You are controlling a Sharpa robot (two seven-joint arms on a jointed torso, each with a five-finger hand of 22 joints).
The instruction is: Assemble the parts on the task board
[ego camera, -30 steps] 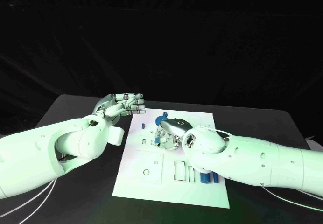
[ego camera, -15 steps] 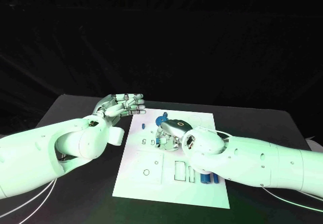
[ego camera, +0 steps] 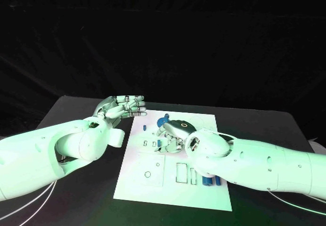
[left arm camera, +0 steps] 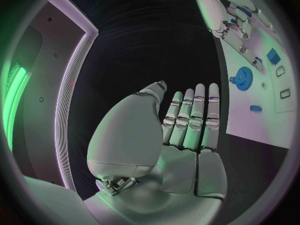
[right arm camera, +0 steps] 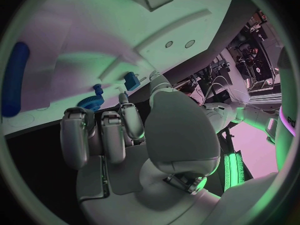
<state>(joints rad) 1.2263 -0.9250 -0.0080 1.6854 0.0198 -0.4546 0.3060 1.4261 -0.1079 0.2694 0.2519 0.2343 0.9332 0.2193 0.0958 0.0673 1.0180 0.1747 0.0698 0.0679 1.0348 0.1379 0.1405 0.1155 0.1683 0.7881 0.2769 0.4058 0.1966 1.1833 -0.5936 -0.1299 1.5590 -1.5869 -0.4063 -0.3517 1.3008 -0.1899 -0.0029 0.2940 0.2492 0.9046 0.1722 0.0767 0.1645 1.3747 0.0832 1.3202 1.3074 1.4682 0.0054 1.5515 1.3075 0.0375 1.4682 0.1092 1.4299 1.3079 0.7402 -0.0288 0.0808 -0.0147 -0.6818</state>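
The white task board [ego camera: 153,181] lies in the middle of the table. A blue gear [ego camera: 163,121] stands near its far edge, and two blue parts [ego camera: 207,179] sit in slots at its near right. My right hand [ego camera: 173,136] is over the board's far middle, fingers curled down beside the gear [right arm camera: 90,101] and a small blue block [right arm camera: 131,80]; its fingertips are hidden. A long blue cylinder [right arm camera: 15,77] lies on the board [right arm camera: 62,50]. My left hand [ego camera: 126,106] hovers off the board's far left corner, its fingers [left arm camera: 190,117] straight and holding nothing.
Small blue pieces [ego camera: 144,127] dot the board's far left. The left wrist view takes in the gear [left arm camera: 241,77], a blue block [left arm camera: 274,55] and my right hand [left arm camera: 219,15]. Black table [ego camera: 81,197] surrounds the board.
My right hand has barely moved. The left hand has stayed where it was.
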